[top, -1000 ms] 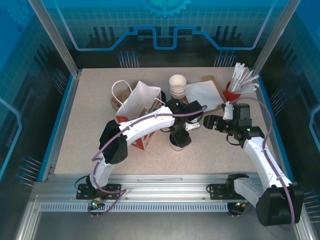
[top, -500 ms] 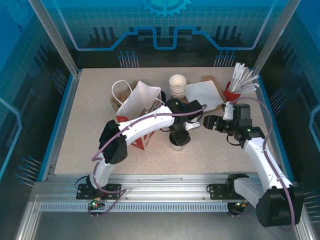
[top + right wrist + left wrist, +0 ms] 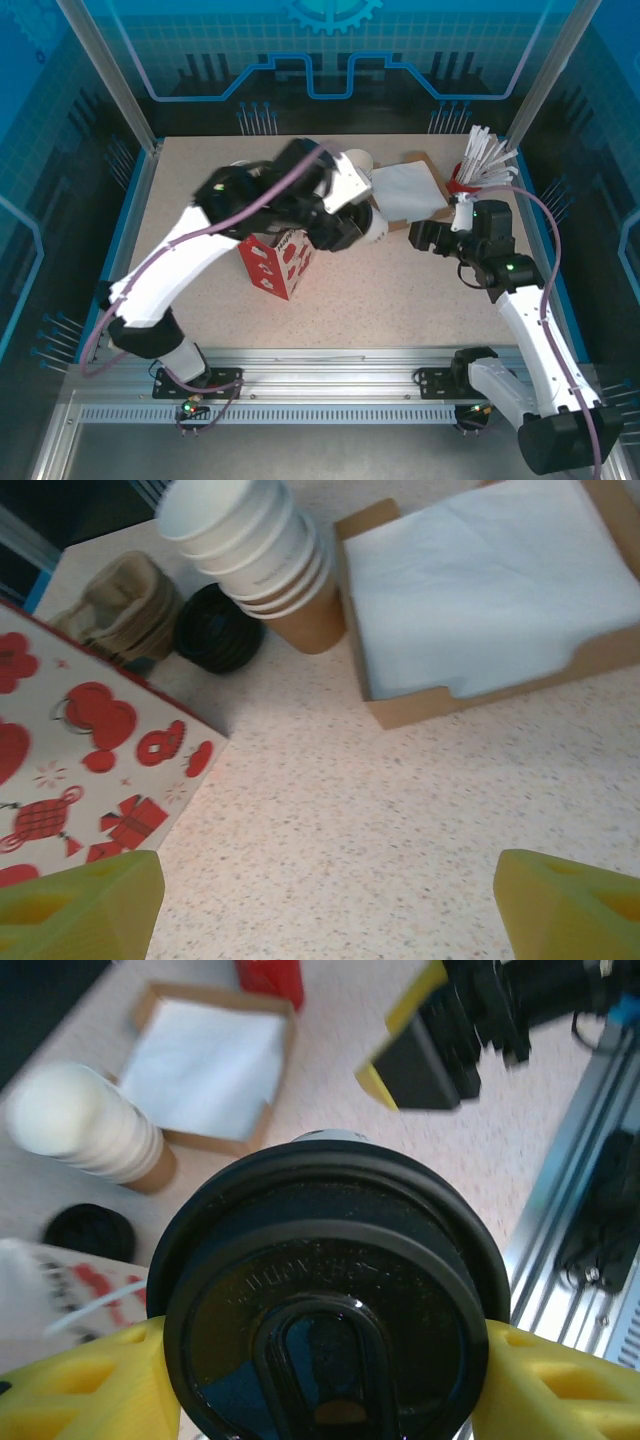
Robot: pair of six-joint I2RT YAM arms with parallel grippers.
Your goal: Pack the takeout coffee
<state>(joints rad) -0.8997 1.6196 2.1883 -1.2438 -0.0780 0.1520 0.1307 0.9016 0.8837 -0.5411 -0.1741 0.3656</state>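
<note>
Takeout coffee (image 3: 325, 1290) is seen clamped in the left gripper (image 3: 322, 1392), its round black lid turned towards the left wrist camera. The cup is pinched at the lid's rim between the two yellow fingers (image 3: 80, 1380), one pressed against each side, so that the lid sits squarely between them. Of the cup's body, hardly more than a pale sliver is shown past the far edge of the lid.

From overhead, the left arm is caught raised and blurred above the speckled table (image 3: 400, 300), and the takeout coffee is held off the surface there, beside the top of the red-and-white patterned paper bag (image 3: 275, 265) and near the cardboard box of white napkins (image 3: 420, 708). The cup itself can be made out in that view despite the blur.

Below the held cup, a stack of lidless paper cups (image 3: 265, 550) is shown standing just beside the napkin box, with a pile of loose black lids (image 3: 215, 630) just beside the stack on the bag's side. A red holder (image 3: 462, 185) filled with white sticks (image 3: 490, 155) is placed near the table's far right corner.

The right gripper (image 3: 325, 910) is pictured well above the table just in front of the napkin box, its yellow fingers (image 3: 570, 910) spread wide apart with nothing between them. It is kept apart from the held cup, to that cup's right.
</note>
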